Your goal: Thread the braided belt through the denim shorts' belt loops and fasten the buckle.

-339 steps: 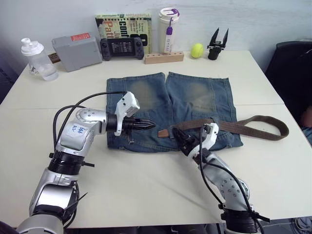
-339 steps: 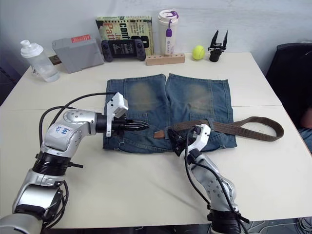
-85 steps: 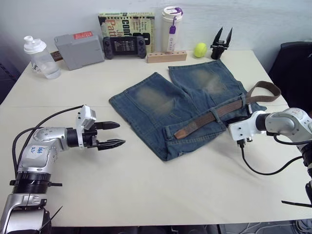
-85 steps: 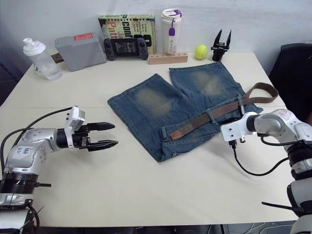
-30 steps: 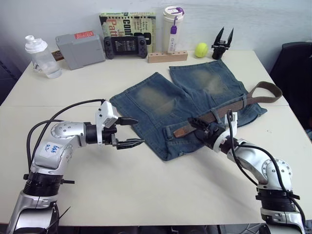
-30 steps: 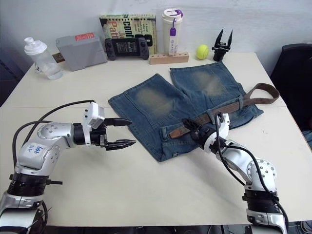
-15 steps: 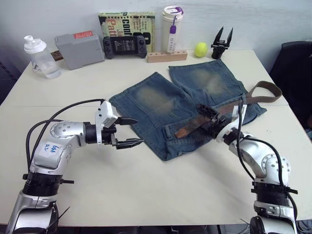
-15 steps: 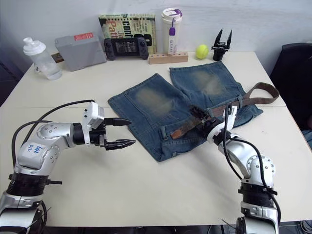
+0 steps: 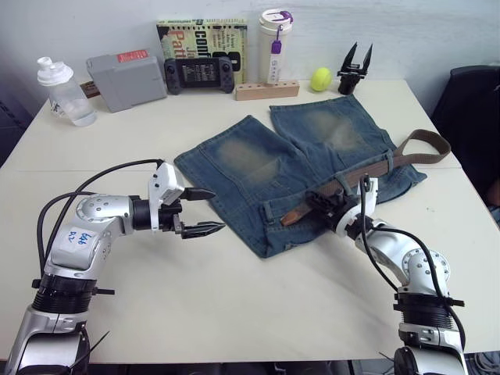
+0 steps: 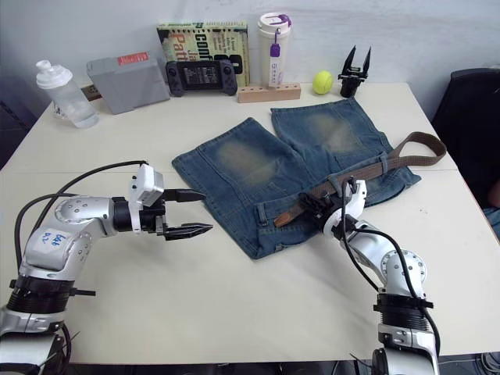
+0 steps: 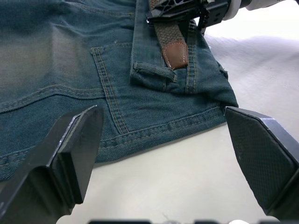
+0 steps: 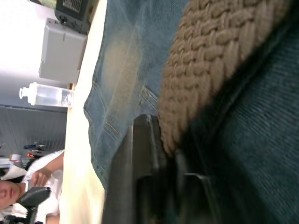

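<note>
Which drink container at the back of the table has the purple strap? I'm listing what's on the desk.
The tall white tumbler, beside the book; the clear shaker bottle at the far left has a plain white cap.

Right claw (image 9: 322, 205) lies over the dark-brown braided fabric belt (image 9: 373, 168) on the faded blue denim shorts (image 9: 258, 160); finger spacing there unreadable, the belt beneath them covered. Belt's far looped end reaches the tabletop (image 9: 234, 312) edge, buckle not made out. Right wrist view: weave close and blurred, one black finger (image 12: 140, 177) cut off below. Left wrist view: both fingers (image 11: 70, 154) cropped by the frame. Book cover (image 9: 199, 39) print partly blocked.
</note>
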Robot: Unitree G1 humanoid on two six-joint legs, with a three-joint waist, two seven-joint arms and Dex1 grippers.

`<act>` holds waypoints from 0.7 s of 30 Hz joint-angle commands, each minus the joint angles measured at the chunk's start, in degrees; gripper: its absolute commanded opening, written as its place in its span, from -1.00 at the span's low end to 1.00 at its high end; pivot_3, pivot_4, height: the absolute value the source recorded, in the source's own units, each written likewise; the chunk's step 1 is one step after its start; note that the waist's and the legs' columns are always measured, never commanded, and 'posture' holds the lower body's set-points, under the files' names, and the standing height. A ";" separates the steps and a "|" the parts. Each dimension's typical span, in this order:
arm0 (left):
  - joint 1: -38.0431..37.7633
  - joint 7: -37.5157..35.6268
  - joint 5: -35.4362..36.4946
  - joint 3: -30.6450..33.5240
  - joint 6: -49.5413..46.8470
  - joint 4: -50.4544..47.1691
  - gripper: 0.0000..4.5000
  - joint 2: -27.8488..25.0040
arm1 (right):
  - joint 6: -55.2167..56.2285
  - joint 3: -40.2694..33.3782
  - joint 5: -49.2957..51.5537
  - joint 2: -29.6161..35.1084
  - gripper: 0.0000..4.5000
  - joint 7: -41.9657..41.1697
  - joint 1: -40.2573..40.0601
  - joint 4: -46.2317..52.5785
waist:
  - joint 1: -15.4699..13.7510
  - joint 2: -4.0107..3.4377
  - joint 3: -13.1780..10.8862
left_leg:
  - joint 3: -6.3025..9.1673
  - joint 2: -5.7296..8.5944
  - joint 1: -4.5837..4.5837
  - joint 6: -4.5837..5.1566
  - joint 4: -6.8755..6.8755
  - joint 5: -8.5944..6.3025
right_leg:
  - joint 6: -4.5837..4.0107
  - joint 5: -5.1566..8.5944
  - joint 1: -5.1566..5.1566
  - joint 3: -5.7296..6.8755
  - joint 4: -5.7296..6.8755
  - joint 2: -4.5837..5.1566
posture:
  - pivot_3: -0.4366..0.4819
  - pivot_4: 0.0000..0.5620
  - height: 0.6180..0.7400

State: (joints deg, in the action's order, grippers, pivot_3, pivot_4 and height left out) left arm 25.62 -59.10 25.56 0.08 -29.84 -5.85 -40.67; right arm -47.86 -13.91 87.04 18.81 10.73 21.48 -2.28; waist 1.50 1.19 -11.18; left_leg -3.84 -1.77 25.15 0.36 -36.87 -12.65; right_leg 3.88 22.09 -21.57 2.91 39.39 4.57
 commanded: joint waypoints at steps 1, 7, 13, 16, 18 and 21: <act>0.15 -0.44 0.01 1.10 1.25 -0.11 1.00 -0.52 | -1.79 -0.99 0.47 -0.41 -0.98 -0.93 -0.63 2.89 | 0.00 0.00 0.00 | 0.00 0.00 0.00 0.00 0.01 0.00 | 0.00 0.00 0.00 0.00 0.00 0.00 | -0.05 -0.47 0.23; 0.15 -0.74 -0.32 0.84 1.84 0.40 1.00 -0.49 | 1.32 -4.27 3.24 -3.70 -0.98 0.72 1.19 3.81 | 0.06 0.00 0.00 | 0.00 0.00 -0.01 0.00 0.06 0.00 | -0.01 0.00 -0.01 0.00 -0.02 -0.01 | -0.05 -0.47 0.23; 0.00 -0.75 -0.38 0.74 1.98 0.44 1.00 -0.57 | 7.25 -6.71 0.84 -8.84 -0.98 -1.38 2.52 4.93 | 0.07 -0.06 -0.03 | 0.00 0.00 0.00 -0.01 0.10 0.00 | 0.00 0.00 -0.03 0.00 -0.03 0.00 | -0.05 -0.47 0.23; -0.01 -0.89 -0.33 0.65 1.87 0.42 1.00 -0.62 | 8.69 -4.70 -4.67 -9.69 -0.98 -3.66 1.70 4.36 | 0.04 -0.06 -0.04 | -0.01 0.01 -0.01 -0.01 0.12 0.00 | -0.01 0.00 -0.03 0.00 -0.03 0.00 | -0.05 -0.47 0.23; 0.15 -0.98 -0.31 0.62 1.74 0.44 1.00 -0.71 | 9.88 -4.17 -7.13 -10.59 -0.98 -4.90 1.86 3.84 | 0.08 -0.06 -0.04 | -0.01 0.02 -0.01 -0.01 0.12 0.00 | -0.01 0.00 -0.03 0.00 -0.03 0.02 | -0.05 -0.47 0.23; 0.54 -1.16 -0.29 0.60 1.54 0.51 1.00 -0.90 | 11.65 -3.91 -10.36 -12.36 -0.98 -6.35 2.32 2.76 | 0.08 -0.06 -0.04 | -0.01 0.01 -0.03 -0.02 0.15 0.01 | -0.01 0.00 -0.03 0.00 -0.02 0.02 | -0.05 -0.47 0.23</act>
State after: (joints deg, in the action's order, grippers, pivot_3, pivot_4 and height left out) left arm 25.62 -59.69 25.24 -0.01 -28.74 -4.18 -40.68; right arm -37.92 -17.64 77.94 7.11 5.76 23.03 -0.07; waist 1.58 1.12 -11.22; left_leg -3.84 -1.75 25.12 0.33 -36.70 -12.63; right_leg 3.87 22.09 -21.60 2.91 39.36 4.58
